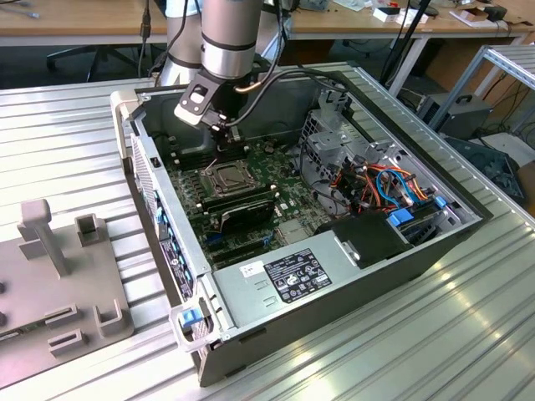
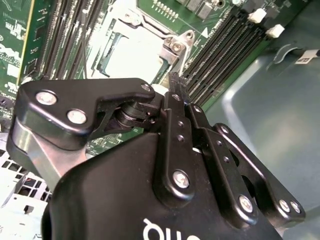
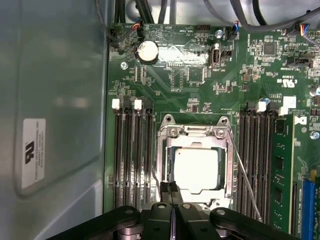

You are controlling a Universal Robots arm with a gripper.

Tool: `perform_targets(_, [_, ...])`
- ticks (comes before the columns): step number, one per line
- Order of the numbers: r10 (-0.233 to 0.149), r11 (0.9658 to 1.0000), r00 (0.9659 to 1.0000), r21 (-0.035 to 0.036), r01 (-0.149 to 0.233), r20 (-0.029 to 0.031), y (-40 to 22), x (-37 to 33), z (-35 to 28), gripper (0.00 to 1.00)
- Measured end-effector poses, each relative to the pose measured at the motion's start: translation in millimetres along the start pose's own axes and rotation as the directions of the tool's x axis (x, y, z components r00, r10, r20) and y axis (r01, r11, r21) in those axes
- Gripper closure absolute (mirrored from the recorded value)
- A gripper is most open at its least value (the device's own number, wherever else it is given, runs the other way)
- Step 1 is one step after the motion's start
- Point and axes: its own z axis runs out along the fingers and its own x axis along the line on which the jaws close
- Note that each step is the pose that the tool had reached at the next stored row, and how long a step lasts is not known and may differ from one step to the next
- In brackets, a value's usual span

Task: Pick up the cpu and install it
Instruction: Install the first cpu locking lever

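Observation:
The cpu is a pale silver square lying flat in the metal-framed socket on the green motherboard. It also shows as a bright patch in the second wrist view. My gripper hangs over the socket's edge, a little above the board. Its two black fingertips are pressed together with nothing between them. In the exterior view the gripper hangs inside the open computer case, just above the socket.
Black memory slots flank the socket on both sides, and a fitted memory stick stands nearby. A coin cell sits further along the board. Cables, a drive cage and the power supply crowd the case. A grey fixture lies outside it, at the exterior view's left.

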Motion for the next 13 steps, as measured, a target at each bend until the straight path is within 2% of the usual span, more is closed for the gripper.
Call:
perform_targets(6, [0.001,1.0,1.0,0.0007,-0.001,0.001,-1.7,5.6,0.6,0.89])
perform_targets(13, [0.001,1.0,1.0,-0.0002,-0.001,0.0003,-1.6,6.5,1.8,0.89])
